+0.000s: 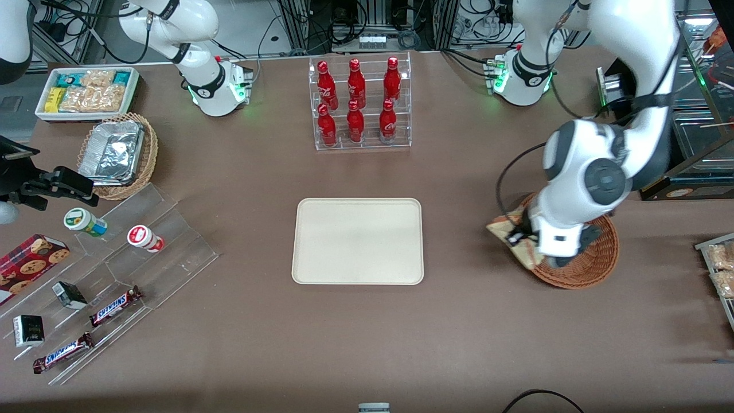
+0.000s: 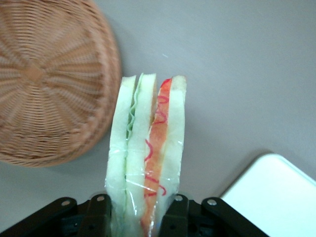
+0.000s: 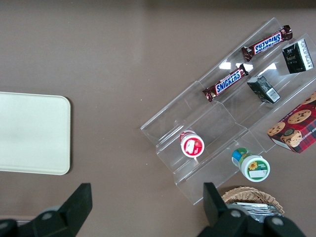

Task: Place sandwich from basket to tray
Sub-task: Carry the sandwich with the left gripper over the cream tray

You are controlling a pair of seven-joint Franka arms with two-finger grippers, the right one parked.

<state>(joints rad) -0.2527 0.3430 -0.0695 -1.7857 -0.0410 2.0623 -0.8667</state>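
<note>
Between the fingers of my end effector I hold the clear-wrapped triangular sandwich of pale white bread with green and orange-red filling, and the fingers press on both its sides. It hangs above the brown bench, just beside the rim of the round reddish-brown wicker basket, on the side toward the tray. The flat cream-beige rectangular tray lies in the middle of the bench, apart from the basket.
</note>
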